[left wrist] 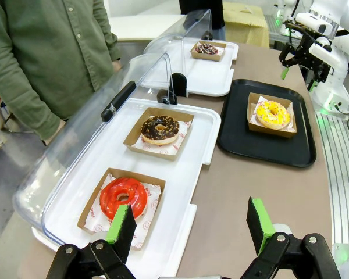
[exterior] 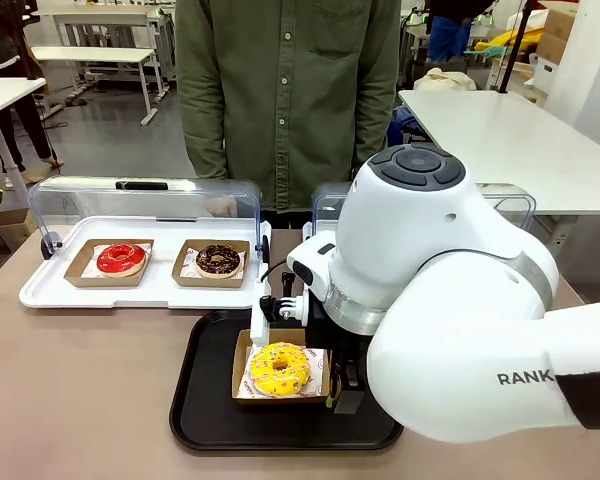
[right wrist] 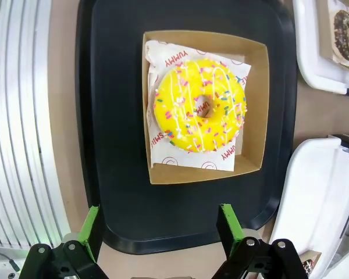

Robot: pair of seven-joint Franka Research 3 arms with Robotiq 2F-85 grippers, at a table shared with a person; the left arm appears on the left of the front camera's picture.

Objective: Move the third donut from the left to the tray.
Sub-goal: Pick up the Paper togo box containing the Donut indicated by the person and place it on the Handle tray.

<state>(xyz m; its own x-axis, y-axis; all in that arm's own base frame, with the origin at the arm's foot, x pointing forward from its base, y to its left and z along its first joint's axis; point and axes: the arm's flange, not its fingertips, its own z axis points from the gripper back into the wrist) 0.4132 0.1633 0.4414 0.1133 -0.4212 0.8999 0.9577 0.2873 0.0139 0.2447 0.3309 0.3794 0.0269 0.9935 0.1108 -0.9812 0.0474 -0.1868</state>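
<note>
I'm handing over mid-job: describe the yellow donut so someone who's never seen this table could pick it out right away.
Find the black tray on the brown table, in front of the white lidded trays. One shallow brown cardboard holder sits on it, and in that holder lies the yellow donut. It is the only donut with bright yellow glaze and sprinkles; the red donut and the chocolate donut sit on a white tray.

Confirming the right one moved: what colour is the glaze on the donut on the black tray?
Bright yellow donut with coloured sprinkles; clearest in the right wrist view.

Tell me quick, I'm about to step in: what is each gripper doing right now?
Left gripper: jaws open, empty.
Right gripper: jaws open, empty, above the yellow-glazed sprinkled ring donut on the flat black plastic tray.
</note>
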